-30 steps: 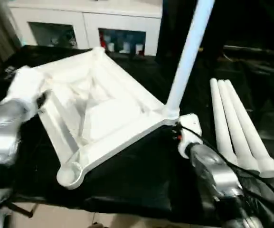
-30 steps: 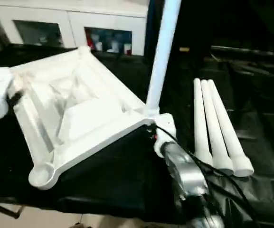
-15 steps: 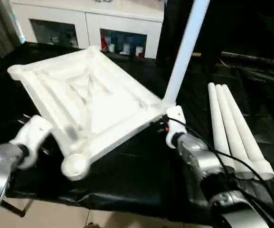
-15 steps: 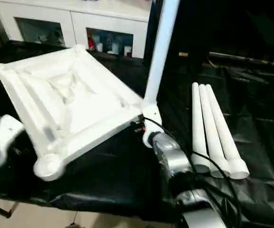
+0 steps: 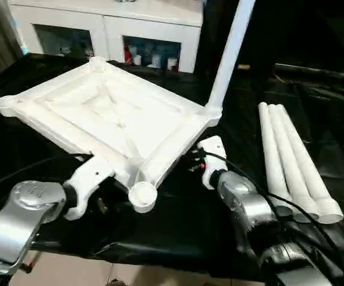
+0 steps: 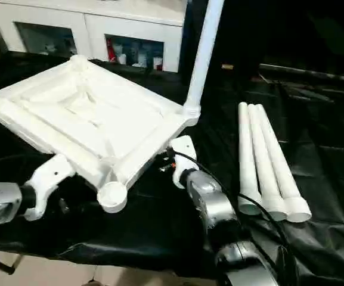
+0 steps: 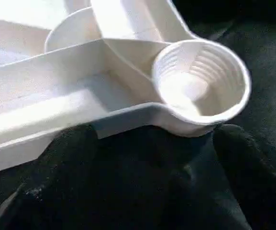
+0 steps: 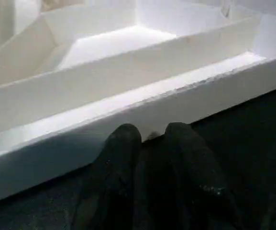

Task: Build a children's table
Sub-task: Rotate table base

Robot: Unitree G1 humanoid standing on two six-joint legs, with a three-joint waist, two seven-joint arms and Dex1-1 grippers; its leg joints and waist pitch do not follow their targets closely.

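Left eye view: the white ribbed plastic tabletop (image 5: 109, 122) now lies turned counterclockwise from before (one leg (image 5: 228, 56) upright). The left gripper (image 7: 147, 158), fingers spread wide, has moved under the near corner socket (image 7: 200, 84). The right gripper (image 8: 149, 143), fingers nearly together, touches the tabletop's side rim.

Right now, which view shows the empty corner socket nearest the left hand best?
The left wrist view: the socket is close up, open and ribbed inside, with nothing in it. Both eye views show it smaller, as the near corner of the table top. The right wrist view shows a rim instead.
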